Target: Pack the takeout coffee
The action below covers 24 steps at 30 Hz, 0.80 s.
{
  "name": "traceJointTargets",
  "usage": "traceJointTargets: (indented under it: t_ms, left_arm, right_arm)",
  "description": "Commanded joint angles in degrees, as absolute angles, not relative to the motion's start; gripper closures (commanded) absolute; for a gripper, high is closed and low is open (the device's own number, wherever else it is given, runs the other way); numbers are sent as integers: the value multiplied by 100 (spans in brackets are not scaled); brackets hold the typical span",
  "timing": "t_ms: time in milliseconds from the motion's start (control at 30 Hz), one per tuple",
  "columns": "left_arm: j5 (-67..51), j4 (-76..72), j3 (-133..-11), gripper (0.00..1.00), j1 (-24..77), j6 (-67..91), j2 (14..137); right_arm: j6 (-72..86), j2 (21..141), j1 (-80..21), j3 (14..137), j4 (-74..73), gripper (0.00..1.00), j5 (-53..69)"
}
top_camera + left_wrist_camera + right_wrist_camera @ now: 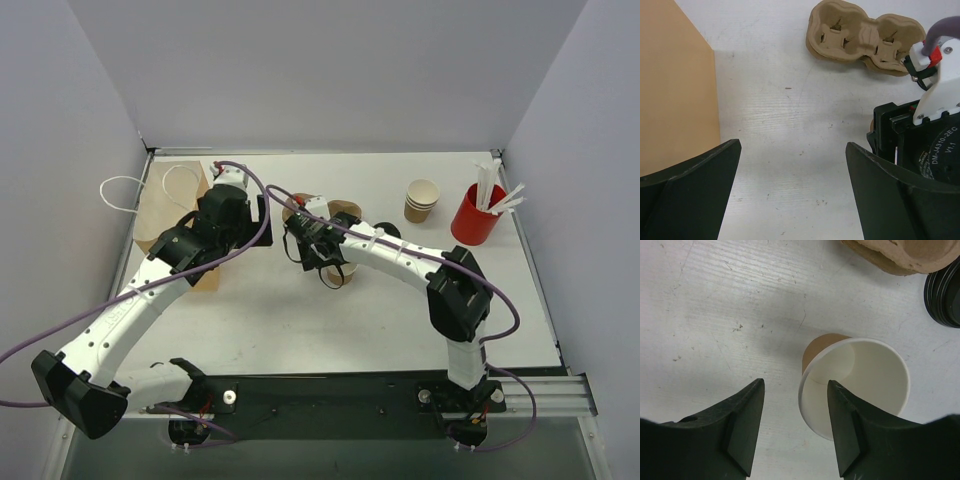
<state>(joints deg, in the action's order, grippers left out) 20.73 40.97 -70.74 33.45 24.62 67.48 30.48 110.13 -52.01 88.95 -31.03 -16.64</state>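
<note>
The takeout coffee cup, tan outside and white inside, stands upright and empty on the table. In the top view it is mostly hidden under the right wrist. My right gripper is open. One finger dips inside the cup's rim and the other stands outside, with a gap to the cup wall. The brown pulp carrier lies just beyond, its slots empty, and in the top view the carrier is partly covered by the right arm. My left gripper hangs wide open over bare table beside the paper bag.
A black lid lies right of the cup. A stack of tan cups and a red cup with white straws stand at the back right. The brown bag with white handles lies at the left wall.
</note>
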Motion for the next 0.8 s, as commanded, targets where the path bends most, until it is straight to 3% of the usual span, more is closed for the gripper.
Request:
traceJointTargets:
  t_ms: [0,300,400,567,767]
  left_arm:
    - [2030,3964,-7224,3,3296,2400,6557]
    - [1978,3946,-7391,3,3287,2312,6557]
    - [1934,3929,-7409,3,3278,2294,6574]
    - [1820,3894,-7409,3,3261,2268,6662]
    - [1767,3894,-7453,3,3243,2241,6732]
  right_arm:
    - [3042,10424,-5116,9114,-3208,50,-1591]
    - [2892,9537,-4606,9141,-3278,46,-1362]
    - [2787,9203,-4018,8816,-3243,45,-1345]
    - [2312,9079,-3158,8350,-2849,37,-1416]
    - [2224,9359,-2321,7717,-1891,28,-512]
